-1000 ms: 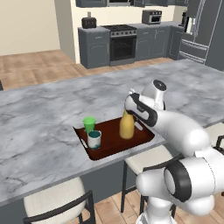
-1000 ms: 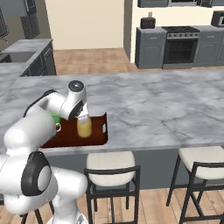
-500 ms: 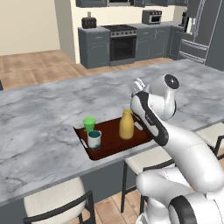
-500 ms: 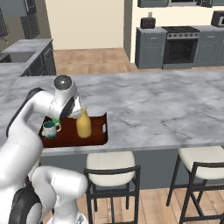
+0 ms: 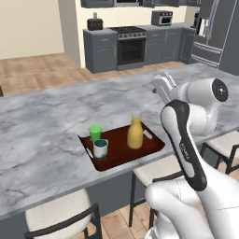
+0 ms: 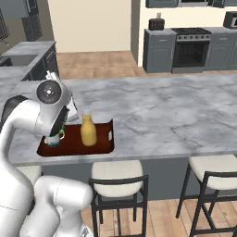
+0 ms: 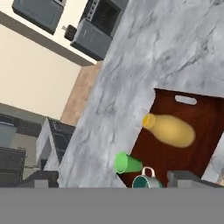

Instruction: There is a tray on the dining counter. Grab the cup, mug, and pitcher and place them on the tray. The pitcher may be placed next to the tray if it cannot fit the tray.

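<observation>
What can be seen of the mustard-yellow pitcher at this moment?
The mustard-yellow, bottle-shaped pitcher has a rounded body narrowing to a short neck with a paler top, and a smooth matte surface. It stands upright on the flat dark reddish-brown tray, roughly mid-tray, taller than the green cup and white mug standing apart to one side. Nothing touches it but the tray; the tool is raised well clear, open.
</observation>
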Controlling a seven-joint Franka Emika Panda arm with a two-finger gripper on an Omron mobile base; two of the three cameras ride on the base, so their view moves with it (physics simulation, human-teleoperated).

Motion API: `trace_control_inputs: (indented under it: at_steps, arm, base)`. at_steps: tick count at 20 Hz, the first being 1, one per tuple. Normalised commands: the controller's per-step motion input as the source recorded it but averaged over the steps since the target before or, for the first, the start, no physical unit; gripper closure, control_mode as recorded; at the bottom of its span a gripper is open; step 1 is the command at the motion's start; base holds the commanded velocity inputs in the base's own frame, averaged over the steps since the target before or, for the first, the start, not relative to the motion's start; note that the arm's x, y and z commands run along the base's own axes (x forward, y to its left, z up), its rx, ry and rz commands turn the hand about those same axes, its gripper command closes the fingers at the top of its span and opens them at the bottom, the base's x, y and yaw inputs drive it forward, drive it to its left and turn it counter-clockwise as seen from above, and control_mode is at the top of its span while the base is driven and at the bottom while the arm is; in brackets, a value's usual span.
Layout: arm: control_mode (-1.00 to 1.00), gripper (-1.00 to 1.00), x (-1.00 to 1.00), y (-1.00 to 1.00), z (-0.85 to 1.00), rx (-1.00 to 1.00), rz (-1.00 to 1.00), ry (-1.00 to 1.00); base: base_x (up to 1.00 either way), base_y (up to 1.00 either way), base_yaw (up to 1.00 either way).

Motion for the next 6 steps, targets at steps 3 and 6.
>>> trace_control_inputs:
  at_steps: [3,6]
  arm:
    - [-1.00,-1.00,-1.00,-0.28,0.59,-0.08,0.39,-0.27]
    - [-1.00,-1.00,-1.00,-0.17,0.61,-0.25,0.41,-0.12]
  base:
    - [0.00,0.00,0.00]
    - [0.00,0.00,0.00]
